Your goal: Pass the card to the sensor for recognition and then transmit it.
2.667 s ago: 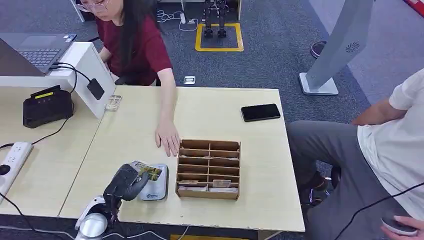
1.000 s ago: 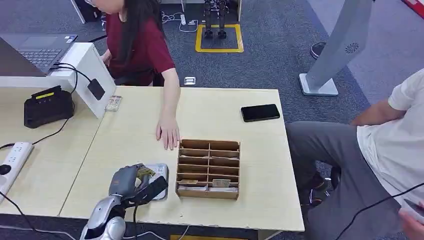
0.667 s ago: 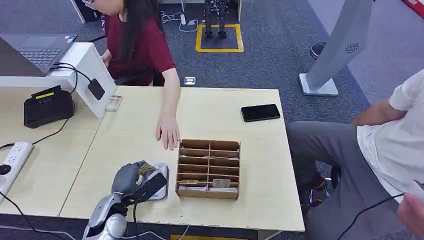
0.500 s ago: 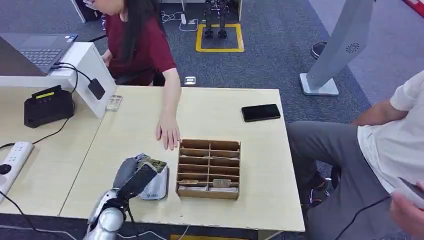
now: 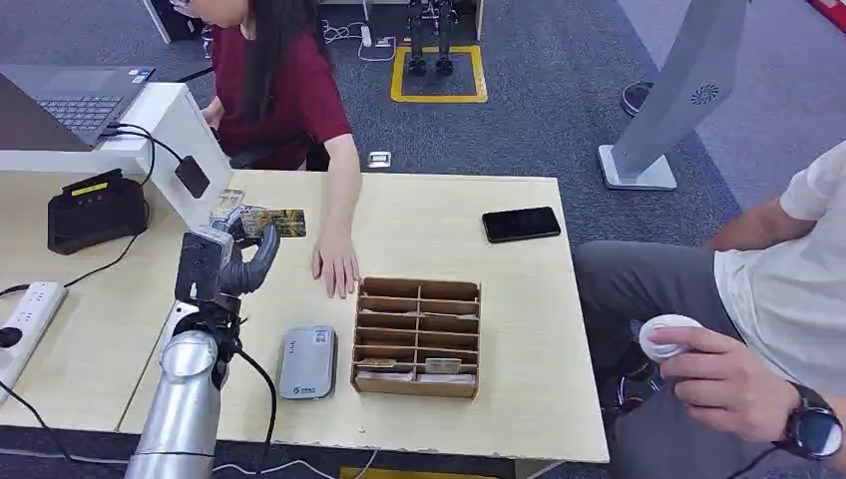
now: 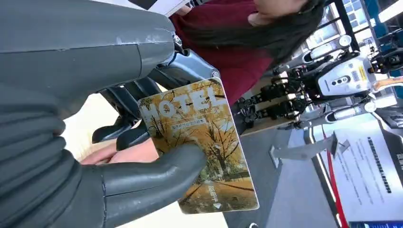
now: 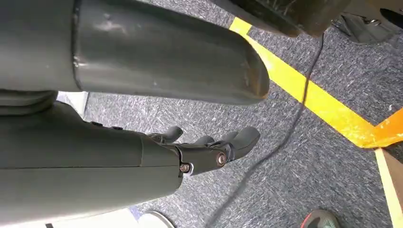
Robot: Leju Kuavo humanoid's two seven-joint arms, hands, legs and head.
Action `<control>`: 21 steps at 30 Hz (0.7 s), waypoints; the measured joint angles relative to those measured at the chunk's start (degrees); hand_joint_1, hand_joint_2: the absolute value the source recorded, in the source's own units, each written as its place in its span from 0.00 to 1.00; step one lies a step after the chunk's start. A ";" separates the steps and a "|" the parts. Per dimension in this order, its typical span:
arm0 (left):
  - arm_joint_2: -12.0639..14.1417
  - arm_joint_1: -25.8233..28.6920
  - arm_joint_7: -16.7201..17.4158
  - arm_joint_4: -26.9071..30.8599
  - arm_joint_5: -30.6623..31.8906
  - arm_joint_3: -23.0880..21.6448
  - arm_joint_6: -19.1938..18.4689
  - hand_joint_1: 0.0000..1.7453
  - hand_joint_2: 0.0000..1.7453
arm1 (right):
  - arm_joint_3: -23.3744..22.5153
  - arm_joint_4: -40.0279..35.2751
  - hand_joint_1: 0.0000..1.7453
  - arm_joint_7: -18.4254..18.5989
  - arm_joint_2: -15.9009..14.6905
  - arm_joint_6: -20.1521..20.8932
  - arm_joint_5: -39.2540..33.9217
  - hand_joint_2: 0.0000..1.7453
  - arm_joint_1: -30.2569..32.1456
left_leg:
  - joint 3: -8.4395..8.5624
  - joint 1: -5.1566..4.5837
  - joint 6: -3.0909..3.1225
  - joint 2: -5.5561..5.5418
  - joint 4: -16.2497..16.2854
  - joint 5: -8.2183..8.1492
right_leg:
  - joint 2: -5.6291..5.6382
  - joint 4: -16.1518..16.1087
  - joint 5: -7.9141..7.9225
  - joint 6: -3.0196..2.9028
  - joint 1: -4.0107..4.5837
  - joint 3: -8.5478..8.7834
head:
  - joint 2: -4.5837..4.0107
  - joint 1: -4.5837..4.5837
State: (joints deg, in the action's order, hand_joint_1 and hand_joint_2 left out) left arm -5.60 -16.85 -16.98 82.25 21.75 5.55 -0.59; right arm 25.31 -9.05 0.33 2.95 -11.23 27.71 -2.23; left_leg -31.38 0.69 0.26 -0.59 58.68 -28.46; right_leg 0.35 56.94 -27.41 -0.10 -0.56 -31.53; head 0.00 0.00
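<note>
Nearest the robot on the pale wooden table [image 5: 479,200]: the flat grey card sensor with a rounded outline [image 5: 307,361] lies near the front edge, just beside the brown wooden compartment box [image 5: 416,337]. The box is split into two columns of shallow slots; the front slots hold a few cards or slips, too small to read, while the farther ones look bare.

Above the table's left side, the left hand [image 5: 231,261] is raised on its silver arm and pinches the autumn-tree printed card marked MOTEL [image 6: 199,142]: thumb pressed on the printed face, darker fingers behind. In the head view the card [image 5: 274,222] juts out of the hand toward the right, long axis running roughly across the table, most of its length clear of the fingers.

Key relation: the person's hand [image 5: 336,267] rests flat on the table just to the right of the held card, nearer than anything else. Judgement: the hand-over is the step at hand, and the free end suits a take.

The right hand [image 7: 209,147] hangs over grey carpet, fingers loosely apart, holding nothing.

Farther off: a black phone [image 5: 520,224].
</note>
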 joint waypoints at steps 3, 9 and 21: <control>0.00 -0.19 0.00 0.00 -0.02 0.04 0.00 1.00 1.00 | 0.00 0.00 0.00 0.00 0.00 0.00 0.00 0.00 -0.05 | -0.04 0.00 0.00 0.00 0.00 0.00 | 0.00 -0.01 0.00 0.00 0.00 -0.03 | 0.00 0.00; 0.00 -0.24 0.00 0.00 -0.02 0.04 0.00 1.00 1.00 | 0.02 0.00 0.00 0.00 0.00 0.00 0.00 0.00 -0.05 | -0.04 0.00 0.00 0.00 0.00 0.00 | 0.00 -0.01 0.00 0.00 0.00 -0.04 | 0.00 0.00; -0.02 -0.25 0.00 0.00 -0.02 0.07 0.00 1.00 1.00 | 0.02 0.00 0.00 0.00 0.02 0.00 0.00 0.00 -0.05 | -0.05 0.00 0.00 0.00 0.00 0.00 | 0.00 -0.01 0.00 0.00 0.00 -0.04 | -0.02 0.00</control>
State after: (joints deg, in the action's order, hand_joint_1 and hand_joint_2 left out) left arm -5.62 -17.10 -16.98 82.25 21.73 5.62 -0.59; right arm 25.33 -9.05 0.33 2.97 -11.23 27.71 -2.27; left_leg -31.42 0.69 0.26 -0.59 58.68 -28.46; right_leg 0.35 56.93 -27.41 -0.10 -0.56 -31.57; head -0.02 0.00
